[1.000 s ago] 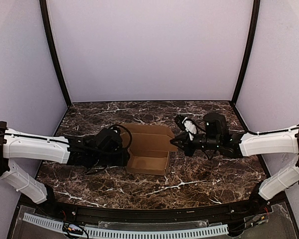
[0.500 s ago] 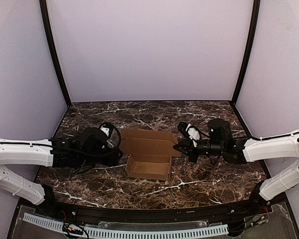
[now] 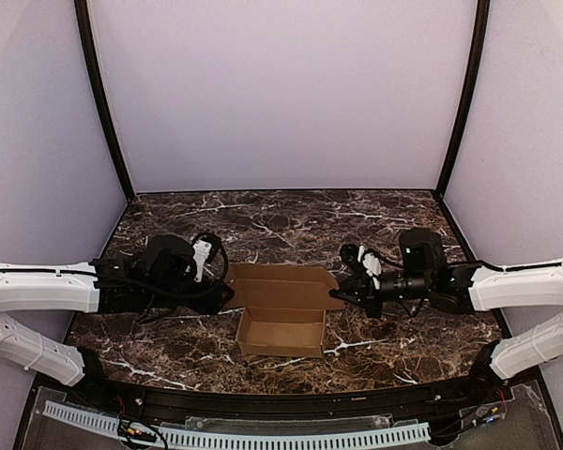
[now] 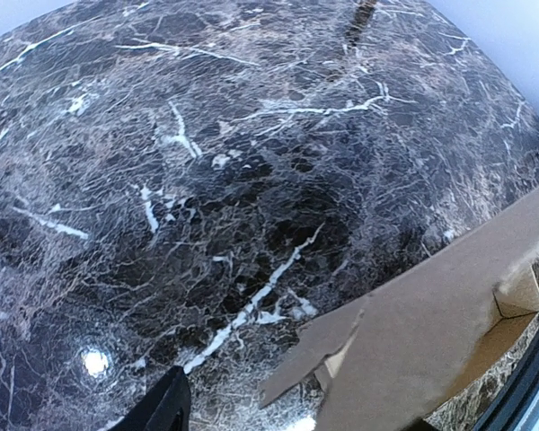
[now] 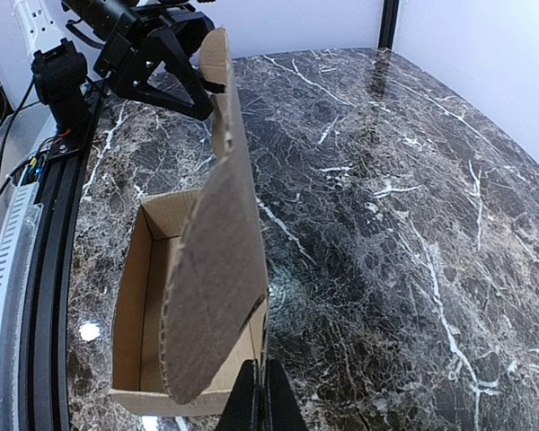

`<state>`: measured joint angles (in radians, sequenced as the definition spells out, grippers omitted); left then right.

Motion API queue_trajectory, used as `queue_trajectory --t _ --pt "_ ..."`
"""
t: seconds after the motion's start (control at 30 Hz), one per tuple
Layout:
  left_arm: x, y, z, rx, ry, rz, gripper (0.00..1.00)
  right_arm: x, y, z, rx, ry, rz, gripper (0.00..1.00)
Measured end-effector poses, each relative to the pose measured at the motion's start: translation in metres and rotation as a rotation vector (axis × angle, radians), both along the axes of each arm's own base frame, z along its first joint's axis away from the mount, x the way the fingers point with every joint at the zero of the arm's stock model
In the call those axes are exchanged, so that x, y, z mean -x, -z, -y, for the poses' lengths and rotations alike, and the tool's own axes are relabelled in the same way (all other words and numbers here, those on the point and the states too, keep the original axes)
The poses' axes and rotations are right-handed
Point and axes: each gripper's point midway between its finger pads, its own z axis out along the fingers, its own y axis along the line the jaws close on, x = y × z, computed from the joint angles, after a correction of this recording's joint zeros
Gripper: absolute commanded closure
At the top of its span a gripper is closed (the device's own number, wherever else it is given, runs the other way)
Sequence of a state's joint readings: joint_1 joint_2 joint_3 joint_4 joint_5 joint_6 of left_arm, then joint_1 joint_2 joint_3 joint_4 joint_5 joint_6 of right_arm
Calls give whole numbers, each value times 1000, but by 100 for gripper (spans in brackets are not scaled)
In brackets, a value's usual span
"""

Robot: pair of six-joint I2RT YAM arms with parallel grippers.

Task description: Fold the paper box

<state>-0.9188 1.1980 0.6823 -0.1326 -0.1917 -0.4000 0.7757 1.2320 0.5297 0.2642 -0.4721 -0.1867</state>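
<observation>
Paper box [image 3: 281,323] — tray walls stood raised, lid [image 5: 220,233] upright, not yet closed; left claw [image 5: 175,85] gaped beside lid, right claw [image 5: 257,395] clenched.

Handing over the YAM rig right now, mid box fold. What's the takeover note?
Left gripper: open, at the left end of the lid flap, holding nothing.
Right gripper: shut, at the box's right end. Whether it pinches cardboard is unclear.
Paper box: mid marble table, between the arms.
Done: the box's walls are up and its top is open.
Left: the lid flap stands up along the far wall. Fold it down over the opening and tuck its end tabs.
</observation>
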Motion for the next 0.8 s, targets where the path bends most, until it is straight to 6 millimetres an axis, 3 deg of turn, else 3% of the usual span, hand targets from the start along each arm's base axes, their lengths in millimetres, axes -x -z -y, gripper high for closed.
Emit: queue_trajectory --t 0.3,0.8 --pt "8 -5 17 50 106 3 65 5 1 -1 -5 -25 -15 100" --pt "12 -4 17 50 130 3 95 4 -1 0 -13 -4 -29 100"
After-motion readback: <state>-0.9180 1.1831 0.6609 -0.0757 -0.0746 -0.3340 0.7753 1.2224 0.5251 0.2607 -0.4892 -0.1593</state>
